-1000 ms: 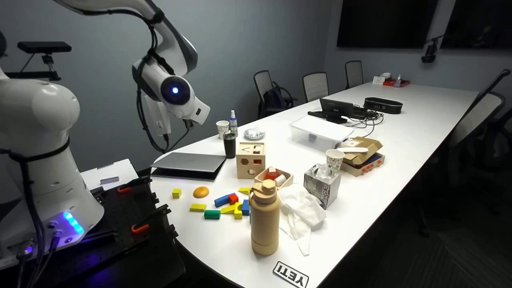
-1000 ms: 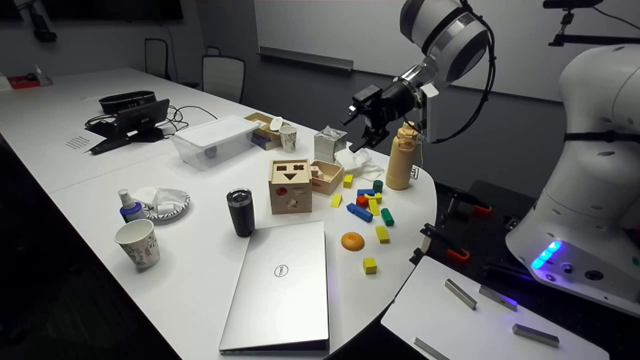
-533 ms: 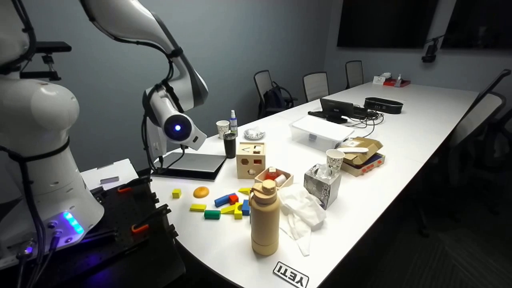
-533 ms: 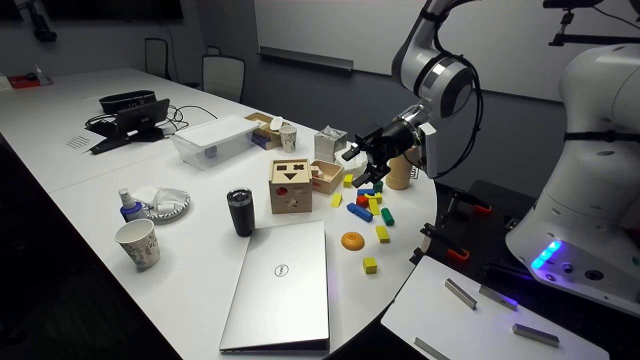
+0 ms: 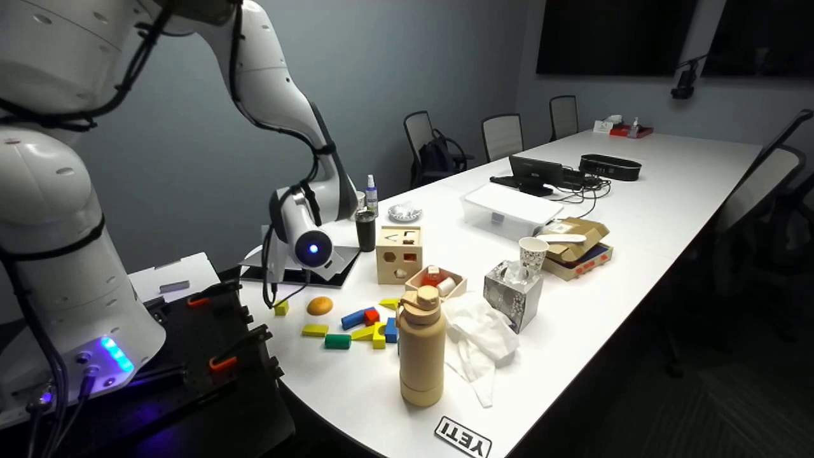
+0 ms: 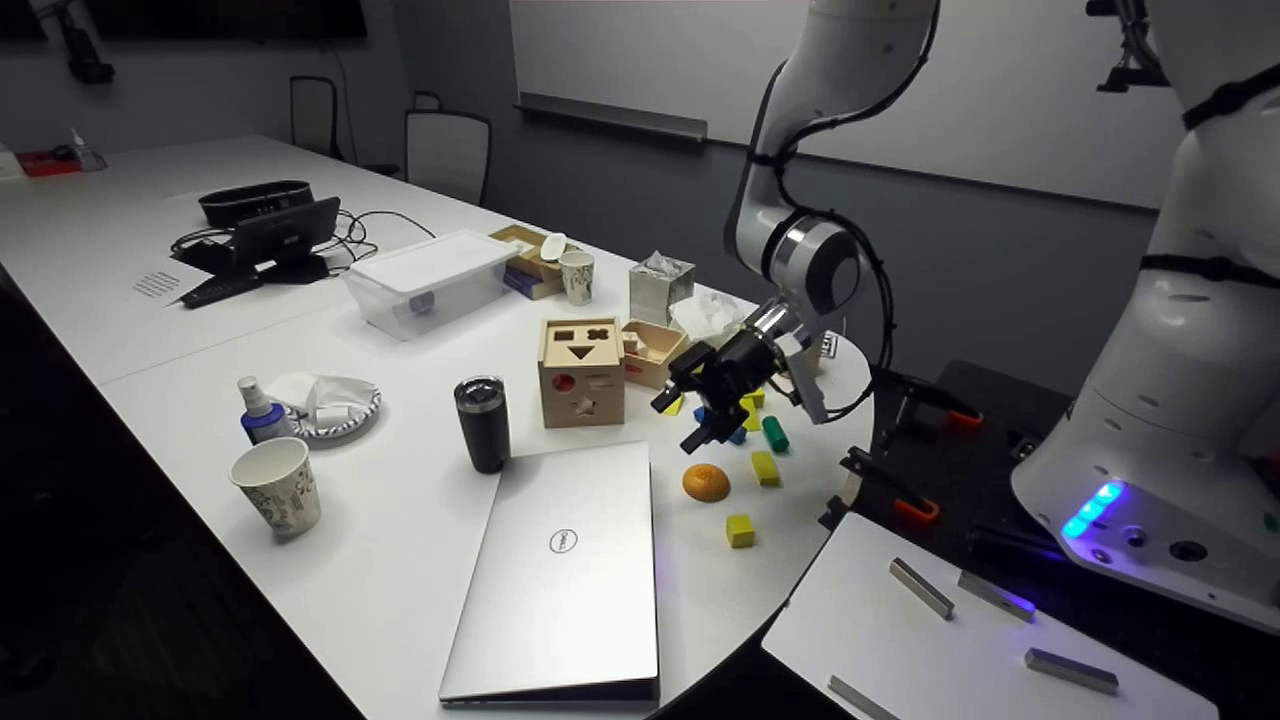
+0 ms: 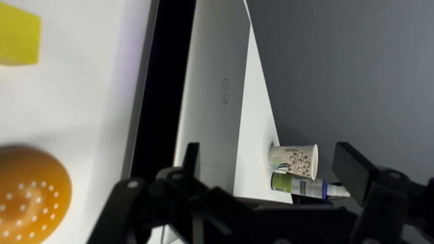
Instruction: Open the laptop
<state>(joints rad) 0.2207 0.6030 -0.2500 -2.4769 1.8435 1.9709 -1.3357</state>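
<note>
Hanging over the table (image 6: 380, 560) in an exterior view, the gripper (image 6: 677, 424) is angled down toward eight o'clock, its jaws held well apart. The arm (image 6: 850, 70) is bent above it, the upper link slanting off to one o'clock. The laptop (image 6: 560, 600) is seen at seven o'clock from the gripper, near but apart, its lid (image 6: 585, 495) slightly raised and its logo (image 6: 563, 541) legible. Its five o'clock corner is set close to the table's rim. A strip of white tabletop is found between it and a paper cup (image 6: 277, 492) at ten o'clock; a black tumbler (image 6: 482, 425) is placed right by the eleven o'clock corner, and an orange dome (image 6: 706, 483) at two o'clock, below the gripper.

In an exterior view, the gripper is hidden behind the wrist joint (image 5: 313, 249), by which part of the laptop is also covered. Coloured blocks (image 5: 365, 333) are strewn at five o'clock from the laptop, a wooden shape box (image 5: 399, 254) is stood at three, and a tan bottle (image 5: 422, 350) is shown in full toward four.

In the wrist view, the fingers (image 7: 354, 169) are seen widely parted, at seven and four o'clock. The laptop is stretched from twelve o'clock toward six, and the dark gap under its lid is revealed along its length. Pale dots are made out on the orange dome at eight o'clock; a spray bottle (image 7: 305, 186) and the paper cup are shown sideways at four.
</note>
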